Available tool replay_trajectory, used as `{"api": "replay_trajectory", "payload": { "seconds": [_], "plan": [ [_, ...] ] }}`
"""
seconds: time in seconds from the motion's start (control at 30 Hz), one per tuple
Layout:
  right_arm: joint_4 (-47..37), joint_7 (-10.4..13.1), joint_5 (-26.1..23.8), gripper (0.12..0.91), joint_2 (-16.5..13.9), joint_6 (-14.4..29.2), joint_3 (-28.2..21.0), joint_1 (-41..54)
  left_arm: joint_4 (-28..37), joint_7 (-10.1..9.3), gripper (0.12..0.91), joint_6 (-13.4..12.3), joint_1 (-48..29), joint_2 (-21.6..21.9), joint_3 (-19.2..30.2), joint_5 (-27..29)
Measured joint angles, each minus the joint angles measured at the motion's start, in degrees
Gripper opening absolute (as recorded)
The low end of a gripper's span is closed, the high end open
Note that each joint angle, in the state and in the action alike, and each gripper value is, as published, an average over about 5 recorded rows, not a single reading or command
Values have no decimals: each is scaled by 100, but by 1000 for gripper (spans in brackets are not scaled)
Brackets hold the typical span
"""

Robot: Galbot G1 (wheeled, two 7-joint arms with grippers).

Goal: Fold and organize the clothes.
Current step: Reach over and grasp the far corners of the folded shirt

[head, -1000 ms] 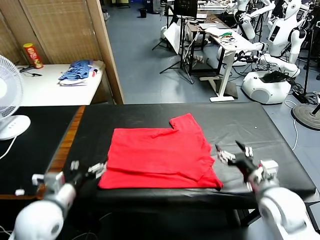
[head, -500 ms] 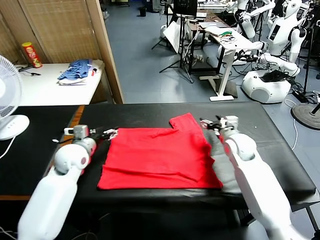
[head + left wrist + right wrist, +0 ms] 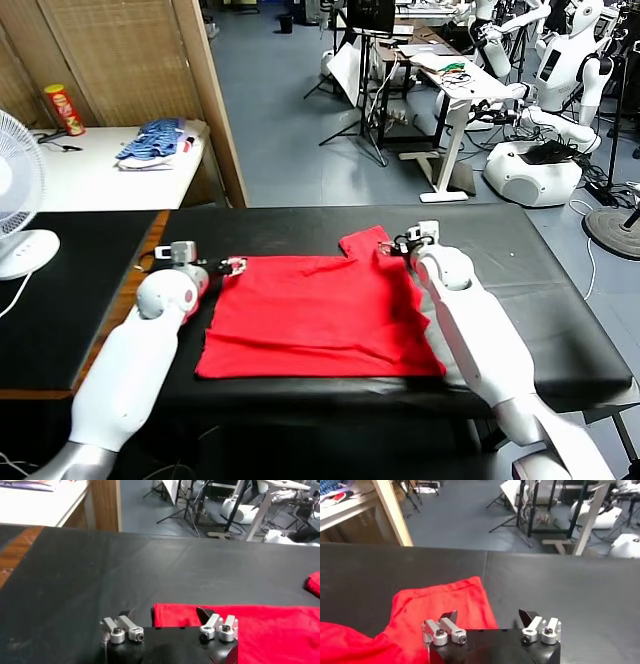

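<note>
The clothes are one red T-shirt (image 3: 320, 310), lying folded and flat on the black table (image 3: 520, 250), with a sleeve (image 3: 368, 242) sticking out at its far right. My left gripper (image 3: 232, 266) is at the shirt's far left corner. In the left wrist view that gripper (image 3: 165, 614) is open, with the red corner (image 3: 172, 615) lying between its jaws. My right gripper (image 3: 395, 246) is at the sleeve. In the right wrist view it (image 3: 488, 615) is open and straddles the sleeve's edge (image 3: 470, 602), one finger over red cloth and the other over bare table.
To the far left stands a white side table (image 3: 90, 180) with a blue bundle of garments (image 3: 155, 140) and a chip can (image 3: 65, 110). A white fan (image 3: 15, 200) stands at the left edge. A wooden partition (image 3: 215, 100) rises behind the table; other robots and desks are beyond.
Both arms have swung from the shirt's near corners by the front edge up to its far edge. The left is now at the far left corner and the right at the sleeve.
</note>
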Motion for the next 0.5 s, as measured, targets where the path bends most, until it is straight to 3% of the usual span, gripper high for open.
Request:
{"api": "replay_trajectory", "payload": {
  "seconds": [0.17,0.27,0.37,0.5],
  "plan": [
    [-36,1,-10,274,83,82,64,-47,99,105,401,-132,22,-37,2,200],
    [-19,17,-14,150,108,160,96,-83,80,129,234,-155,61,-50,2,264],
    [38,19,-13,122,106,264,134,-133,42,154,137,-157,91,-52,-2,269],
    [189,-36,-15,122,55,525,208,-223,-55,183,127,-165,139,-20,-10,190]
  ]
}}
